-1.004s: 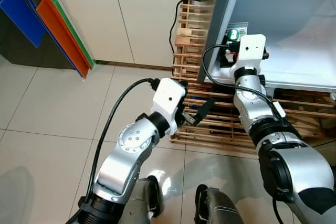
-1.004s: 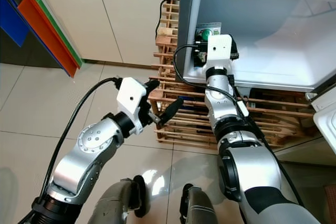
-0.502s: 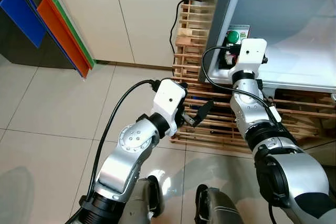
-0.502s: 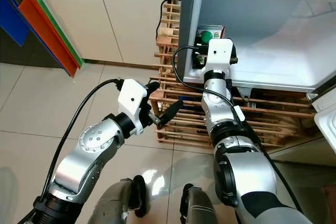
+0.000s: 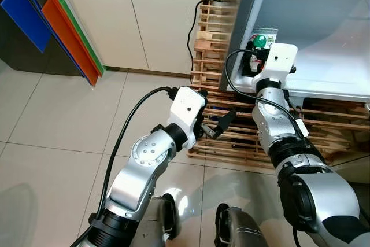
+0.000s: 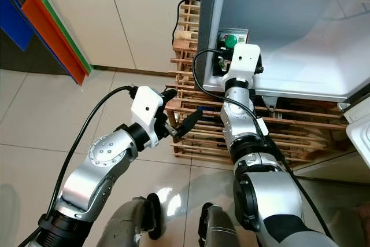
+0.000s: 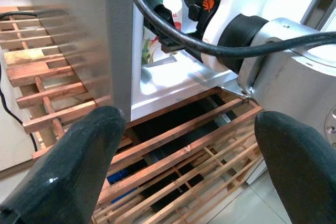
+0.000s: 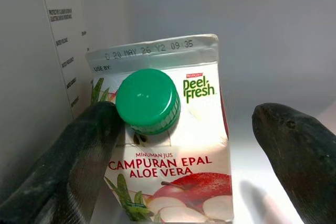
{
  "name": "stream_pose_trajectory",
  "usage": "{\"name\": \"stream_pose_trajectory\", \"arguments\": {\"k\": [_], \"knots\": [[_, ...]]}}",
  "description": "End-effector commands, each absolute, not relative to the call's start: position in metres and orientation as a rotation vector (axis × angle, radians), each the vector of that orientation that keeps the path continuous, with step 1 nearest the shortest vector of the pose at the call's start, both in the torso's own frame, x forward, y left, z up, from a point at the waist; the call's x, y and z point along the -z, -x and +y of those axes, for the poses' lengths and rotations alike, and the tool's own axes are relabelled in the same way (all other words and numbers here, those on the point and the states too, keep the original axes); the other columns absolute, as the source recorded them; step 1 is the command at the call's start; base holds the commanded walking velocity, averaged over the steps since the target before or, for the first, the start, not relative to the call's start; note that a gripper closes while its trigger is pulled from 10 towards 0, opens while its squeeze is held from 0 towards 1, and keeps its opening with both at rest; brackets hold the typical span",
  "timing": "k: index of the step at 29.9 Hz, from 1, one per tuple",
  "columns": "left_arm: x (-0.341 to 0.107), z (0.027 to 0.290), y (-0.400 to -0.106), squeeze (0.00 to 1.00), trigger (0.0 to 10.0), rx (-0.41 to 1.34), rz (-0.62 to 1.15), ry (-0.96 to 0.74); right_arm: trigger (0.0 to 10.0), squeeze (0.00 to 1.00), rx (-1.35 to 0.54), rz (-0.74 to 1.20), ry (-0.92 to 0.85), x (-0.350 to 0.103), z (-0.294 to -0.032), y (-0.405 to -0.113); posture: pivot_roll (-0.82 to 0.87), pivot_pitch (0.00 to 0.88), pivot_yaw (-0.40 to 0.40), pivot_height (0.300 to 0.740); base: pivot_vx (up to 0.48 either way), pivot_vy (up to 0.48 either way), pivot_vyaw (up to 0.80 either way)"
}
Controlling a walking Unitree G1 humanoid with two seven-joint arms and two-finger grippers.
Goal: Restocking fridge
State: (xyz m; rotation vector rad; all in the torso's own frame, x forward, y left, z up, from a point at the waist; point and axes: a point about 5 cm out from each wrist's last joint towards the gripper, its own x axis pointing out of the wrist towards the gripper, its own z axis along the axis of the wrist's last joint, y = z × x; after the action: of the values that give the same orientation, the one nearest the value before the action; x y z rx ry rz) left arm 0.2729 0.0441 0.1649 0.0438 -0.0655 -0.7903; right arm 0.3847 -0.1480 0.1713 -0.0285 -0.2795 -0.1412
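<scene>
Since a second ago the right arm has drawn back from the fridge interior, in the upper right of the head views. Its white wrist housing, which then hid most of the juice carton (image 5: 259, 41), now sits lower and slightly right, leaving the carton's green cap (image 5: 260, 40) fully exposed above it. The right gripper (image 8: 184, 145) now has its fingers spread, one pad (image 8: 79, 156) beside the carton, the other apart from it. The carton stands upright on the fridge floor (image 5: 324, 73).
</scene>
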Motion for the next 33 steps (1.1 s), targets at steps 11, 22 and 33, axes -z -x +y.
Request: {"name": "stream_pose_trajectory", "arguments": {"k": [11, 22, 33], "knots": [[-0.159, 0.042, -0.273, 0.00, 10.0, 0.786, -0.058, -0.052, 10.0, 0.00, 0.063, -0.242, 0.183, -0.149, -0.159, -0.365, 0.16, 0.263, -0.004, 0.724, 0.000, 0.000, 0.00], [-0.158, 0.041, -0.276, 0.00, 10.0, 0.778, -0.060, -0.049, 10.0, 0.00, 0.101, -0.238, 0.179, -0.147, -0.173, -0.349, 0.13, 0.243, -0.007, 0.724, 0.000, 0.000, 0.00], [-0.156, 0.040, -0.276, 0.00, 10.0, 0.774, -0.065, -0.045, 10.0, 1.00, 0.073, -0.237, 0.205, -0.154, -0.170, -0.361, 0.14, 0.219, -0.009, 0.724, 0.000, 0.000, 0.00]]}}
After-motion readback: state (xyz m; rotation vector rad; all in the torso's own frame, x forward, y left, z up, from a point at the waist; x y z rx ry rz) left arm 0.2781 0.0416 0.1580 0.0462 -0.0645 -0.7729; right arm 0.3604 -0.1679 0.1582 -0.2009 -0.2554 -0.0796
